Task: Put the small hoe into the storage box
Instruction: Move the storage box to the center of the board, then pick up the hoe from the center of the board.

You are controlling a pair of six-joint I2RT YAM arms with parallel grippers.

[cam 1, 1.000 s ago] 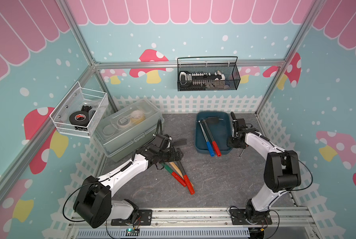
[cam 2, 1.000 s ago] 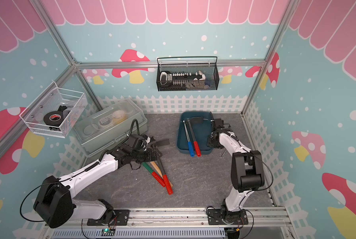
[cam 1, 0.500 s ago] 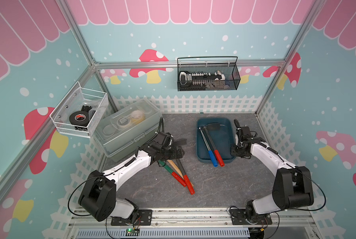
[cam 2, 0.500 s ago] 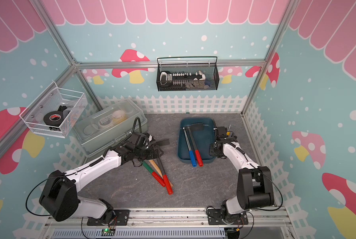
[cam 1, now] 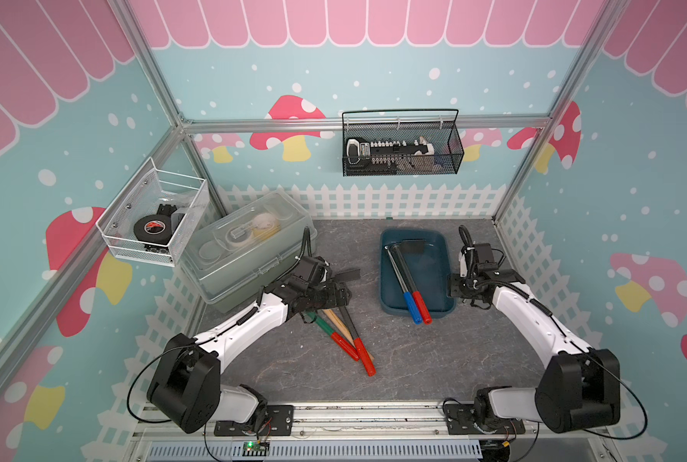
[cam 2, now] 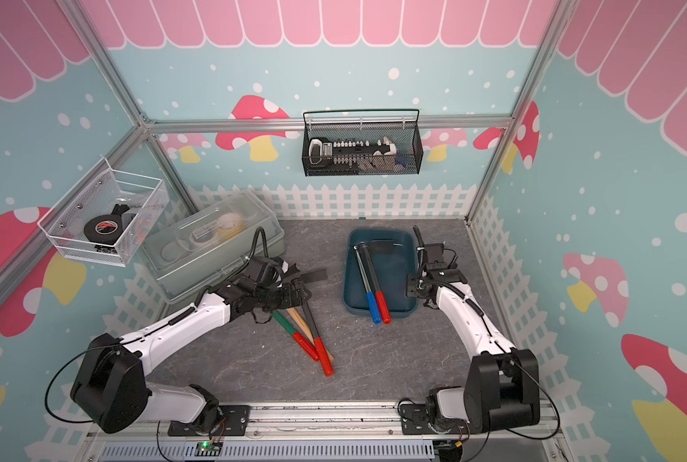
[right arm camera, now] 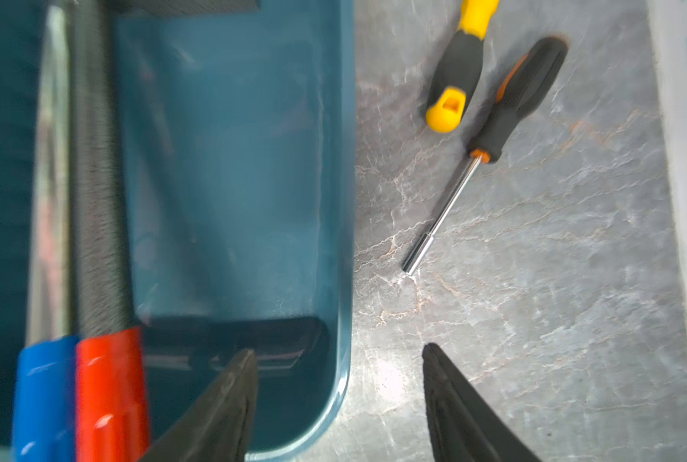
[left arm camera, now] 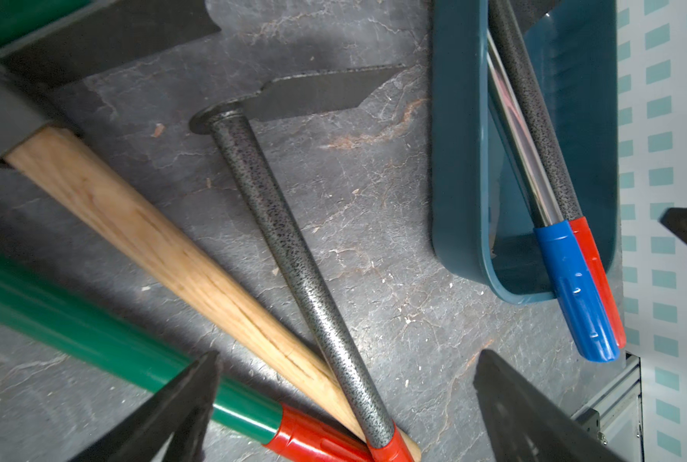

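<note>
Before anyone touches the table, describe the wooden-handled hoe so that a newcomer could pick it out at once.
Find the dark teal storage box on the grey table; beside it, under the left gripper, three hoes lie fanned out. The wooden-handled hoe lies between the green-handled hoe and the speckled grey hoe, and it alone has a bare pale wood handle with no red grip.

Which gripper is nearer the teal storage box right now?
Right. The right gripper straddles a side wall of the storage box; the left gripper sits over the loose hoes, apart from it.
</note>
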